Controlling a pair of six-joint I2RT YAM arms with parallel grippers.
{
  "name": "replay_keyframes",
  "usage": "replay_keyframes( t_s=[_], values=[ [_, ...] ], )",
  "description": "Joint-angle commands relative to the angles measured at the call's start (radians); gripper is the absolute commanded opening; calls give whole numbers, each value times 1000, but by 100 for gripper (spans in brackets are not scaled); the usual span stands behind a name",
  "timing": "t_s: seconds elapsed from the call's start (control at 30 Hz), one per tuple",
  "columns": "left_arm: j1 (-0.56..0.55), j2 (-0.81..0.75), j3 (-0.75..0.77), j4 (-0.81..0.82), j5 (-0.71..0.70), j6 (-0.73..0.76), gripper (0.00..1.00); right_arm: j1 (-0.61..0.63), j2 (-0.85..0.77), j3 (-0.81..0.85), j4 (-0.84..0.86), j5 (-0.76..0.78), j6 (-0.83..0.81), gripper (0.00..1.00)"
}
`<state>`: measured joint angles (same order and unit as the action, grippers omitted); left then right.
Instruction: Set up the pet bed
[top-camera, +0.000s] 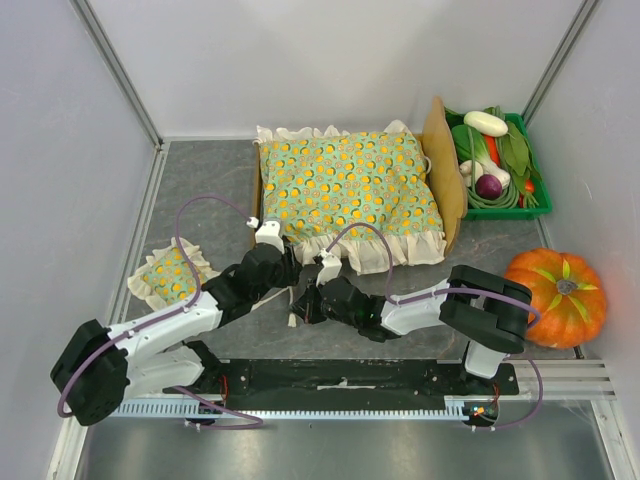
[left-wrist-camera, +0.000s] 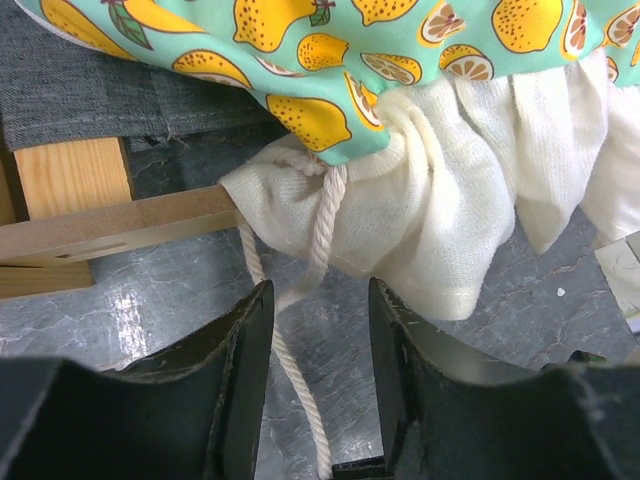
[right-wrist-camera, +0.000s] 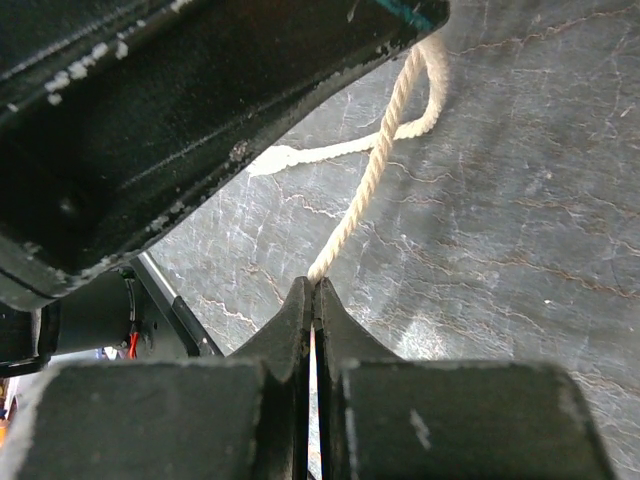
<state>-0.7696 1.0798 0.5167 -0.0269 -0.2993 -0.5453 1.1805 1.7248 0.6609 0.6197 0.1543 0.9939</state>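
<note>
The cushion (top-camera: 345, 185) is green with yellow lemons and a cream frill. The pet bed (left-wrist-camera: 70, 180) is light wood and grey. The rope (right-wrist-camera: 370, 170) is cream.

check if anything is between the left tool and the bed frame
Yes: the cushion's white frill and its cord drape over the bed frame rail, right ahead of the open left tool.

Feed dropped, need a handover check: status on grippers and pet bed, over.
Left gripper open astride cord. Right gripper shut on cord. Pet bed down, cushion on it, pillow aside. Nothing blocking seen.
</note>
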Motion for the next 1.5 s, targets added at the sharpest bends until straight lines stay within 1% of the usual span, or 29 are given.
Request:
replay_keyframes(
  t_s=[0.0,0.1,0.43,0.53,0.63,0.67,0.73,0.77,0.83,0.87,0.9,1.13,1.17,1.3,1.47],
  values=[
    [3,-11,-6,55,-47,61,49,-4,-14,36,29,-5,-15,0],
    [3,32,3,56,-52,68,45,-2,-16,37,32,-10,-14,0],
    [4,104,2,105,-84,87,39,-4,-25,34,31,-19,-8,0],
    [3,120,2,125,-90,91,33,-4,-27,32,32,-21,-8,0],
    [4,129,6,136,-97,87,30,-5,-24,29,32,-22,-8,0],
    [6,131,9,139,-96,85,27,-5,-24,29,31,-21,-8,0],
    [4,135,14,147,-93,85,25,-5,-19,23,34,-19,-1,0],
    [6,138,17,145,-93,85,19,-5,-19,20,43,-22,0,0],
    [6,141,20,140,-93,85,13,-5,-14,17,46,-27,3,0],
    [7,135,23,133,-93,85,5,-5,-13,17,46,-27,6,0],
    [9,129,22,128,-93,85,3,-4,-11,14,46,-29,6,0],
    [26,2,-4,33,-81,59,2,-18,-13,-14,81,-42,23,0],
    [33,-27,-4,0,-80,61,2,-18,-16,-15,84,-45,23,0],
    [47,-87,-12,-39,-41,79,2,-36,-36,-18,95,-55,23,0],
    [58,-96,-20,-76,-31,84,2,-99,-48,-17,195,-113,52,0]
  ],
)
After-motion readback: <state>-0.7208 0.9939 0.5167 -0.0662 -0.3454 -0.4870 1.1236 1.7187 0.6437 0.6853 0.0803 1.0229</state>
